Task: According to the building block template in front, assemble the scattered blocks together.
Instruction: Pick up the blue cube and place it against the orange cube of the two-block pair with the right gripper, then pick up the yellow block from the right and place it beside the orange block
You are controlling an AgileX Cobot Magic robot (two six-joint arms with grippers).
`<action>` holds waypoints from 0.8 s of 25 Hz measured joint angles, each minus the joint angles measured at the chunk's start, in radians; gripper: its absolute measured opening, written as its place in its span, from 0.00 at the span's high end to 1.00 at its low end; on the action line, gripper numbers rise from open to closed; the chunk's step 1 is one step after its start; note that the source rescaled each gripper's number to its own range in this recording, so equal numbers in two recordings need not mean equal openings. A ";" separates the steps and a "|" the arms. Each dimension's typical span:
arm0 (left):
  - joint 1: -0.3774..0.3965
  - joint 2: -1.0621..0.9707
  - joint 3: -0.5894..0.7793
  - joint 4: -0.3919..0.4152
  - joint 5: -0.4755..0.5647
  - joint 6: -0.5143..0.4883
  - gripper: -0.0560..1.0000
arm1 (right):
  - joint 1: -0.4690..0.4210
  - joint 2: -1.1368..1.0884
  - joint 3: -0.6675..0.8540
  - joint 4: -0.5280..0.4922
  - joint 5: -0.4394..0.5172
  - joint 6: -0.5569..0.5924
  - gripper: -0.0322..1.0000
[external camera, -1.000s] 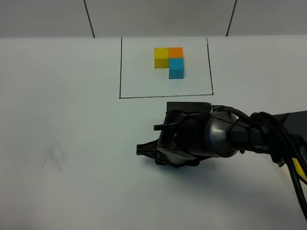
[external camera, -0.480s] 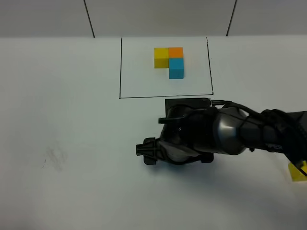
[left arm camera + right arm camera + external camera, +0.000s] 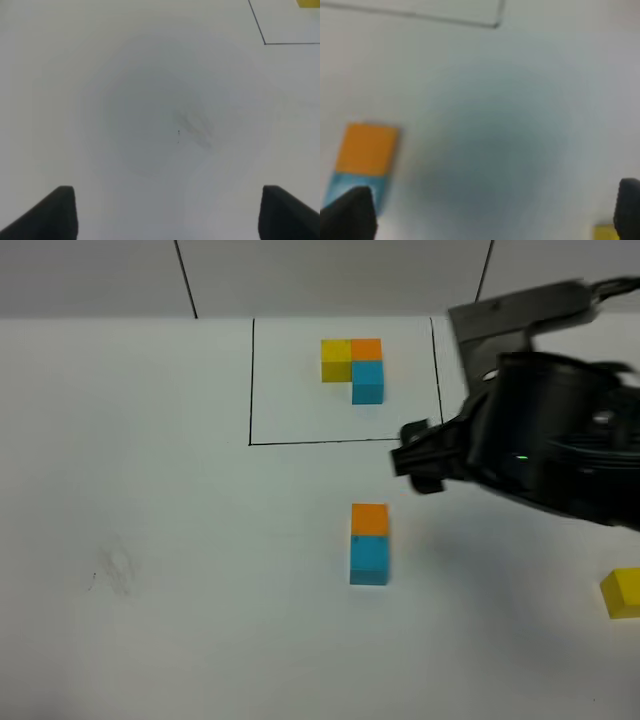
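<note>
Weight judged slight, faces rigid: yellow cube (image 3: 621, 592), spotted at four o'clock of joined orange cube (image 3: 369, 518) and blue cube (image 3: 369, 560), best pinched across opposite sides. Right gripper (image 3: 488, 212) spread wide, empty.

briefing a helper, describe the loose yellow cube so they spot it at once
On the white table, look to the right edge of the high view, outside the black outline. The yellow cube there sits alone, unlike the framed yellow one, which touches an orange cube.

Before the framed template (image 3: 350, 365), orange block (image 3: 369, 519) abuts blue block (image 3: 369, 560); yellow block (image 3: 622, 592) lies well apart.
</note>
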 joint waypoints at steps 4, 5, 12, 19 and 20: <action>0.000 0.000 0.000 0.000 0.000 0.000 0.41 | -0.014 -0.213 0.001 -0.112 0.056 -0.059 0.04; 0.000 0.000 0.000 0.000 0.000 0.000 0.41 | -0.027 -0.270 0.001 -0.114 0.057 -0.096 0.04; 0.000 0.000 0.000 0.000 0.000 0.000 0.41 | -0.276 -0.608 0.004 -0.016 0.069 -0.301 0.07; 0.000 0.000 0.000 0.000 0.000 0.000 0.41 | -0.528 -0.720 0.005 0.142 0.086 -0.506 0.08; 0.000 0.000 0.000 0.000 0.000 0.000 0.41 | -0.548 -0.707 0.011 0.158 0.086 -0.527 0.08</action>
